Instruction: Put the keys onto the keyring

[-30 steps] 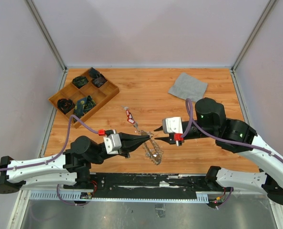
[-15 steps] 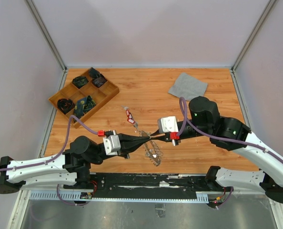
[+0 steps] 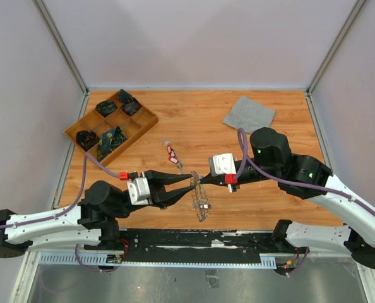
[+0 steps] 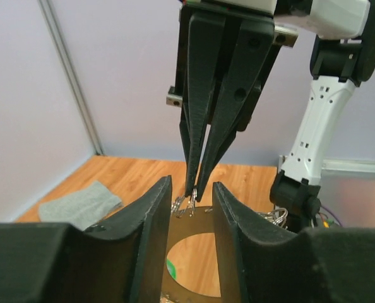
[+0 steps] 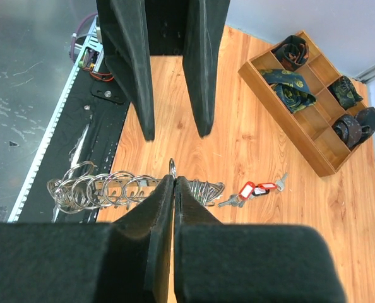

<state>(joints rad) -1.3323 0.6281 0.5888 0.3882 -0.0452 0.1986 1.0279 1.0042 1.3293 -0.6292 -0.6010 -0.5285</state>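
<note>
While overhead blurs it, wrist view shows right claw (image 5: 174, 180) pinching keyring (image 5: 121, 188).

Left arm stretched low, wrist level; left gripper (image 3: 191, 184) black fingers parted. Right arm bent at elbow; right gripper (image 3: 201, 177) black fingers pressed tight together, tips facing gap between left fingertips, close in front.

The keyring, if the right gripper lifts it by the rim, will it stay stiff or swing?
The keyring looks like thin metal, so it is probably fairly stiff yet light. Its many small rings would likely dangle and shift. Pinched at one rim spot by the right gripper, it may pivot and swing.
</note>
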